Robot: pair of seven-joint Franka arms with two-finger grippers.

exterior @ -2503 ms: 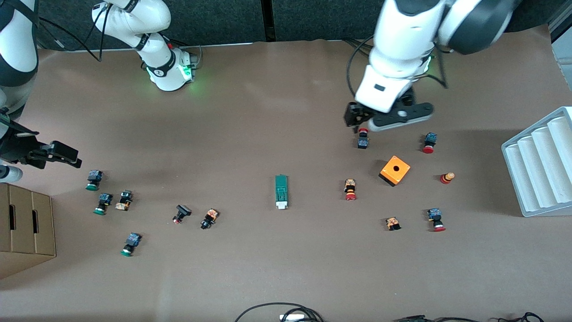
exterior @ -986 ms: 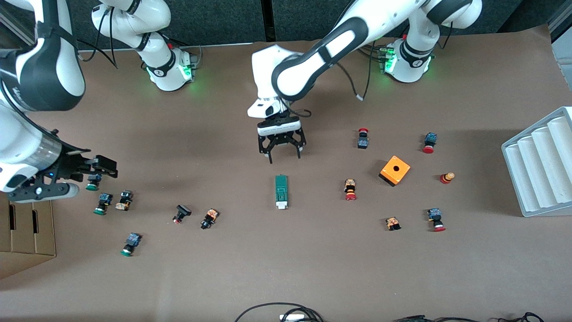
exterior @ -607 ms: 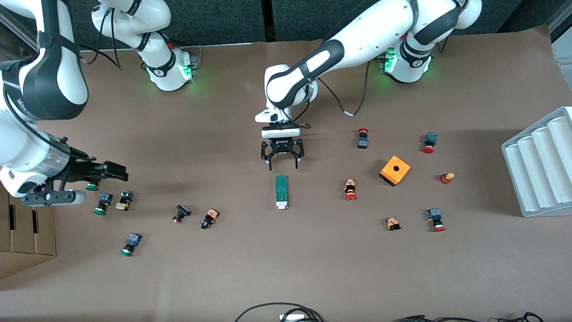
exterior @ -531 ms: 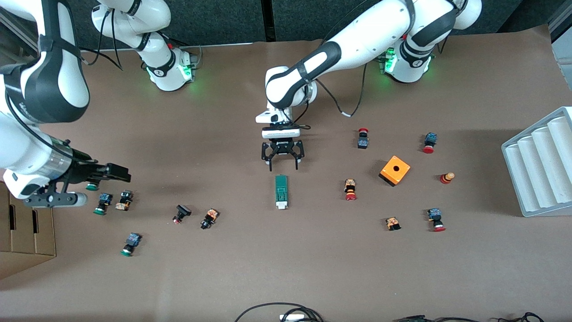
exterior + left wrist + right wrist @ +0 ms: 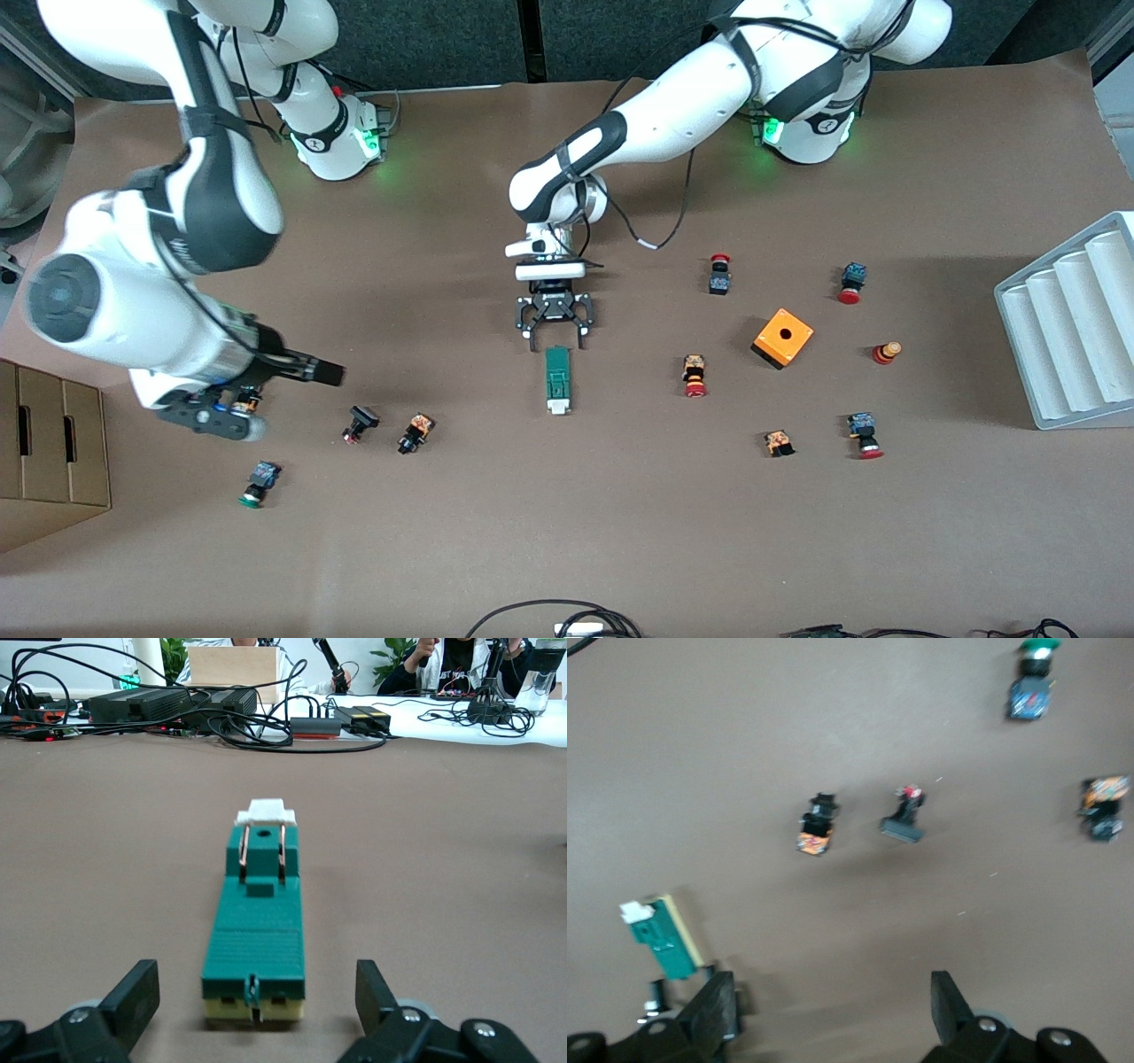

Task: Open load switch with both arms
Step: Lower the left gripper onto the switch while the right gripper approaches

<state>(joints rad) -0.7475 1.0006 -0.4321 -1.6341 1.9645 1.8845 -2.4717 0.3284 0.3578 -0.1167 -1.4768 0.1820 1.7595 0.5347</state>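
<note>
The load switch lies flat mid-table, a narrow dark-green block whose white end piece points toward the front camera. My left gripper hangs low at its green end, open. In the left wrist view the switch lies straight ahead, and the left gripper has one finger on each side of that end, clear of it. My right gripper is open and empty, in the air over the small push buttons toward the right arm's end. The right wrist view shows the right gripper open, with the switch off to one side.
Small push buttons are scattered at both ends of the table. An orange cube with a hole sits toward the left arm's end, with a white ridged tray at the table edge past it. A cardboard box stands at the right arm's end. Cables lie along the front edge.
The left gripper has swung in from over the red buttons and come down to the switch's green end. The right arm has swept from the table's end toward the middle, over the buttons.
</note>
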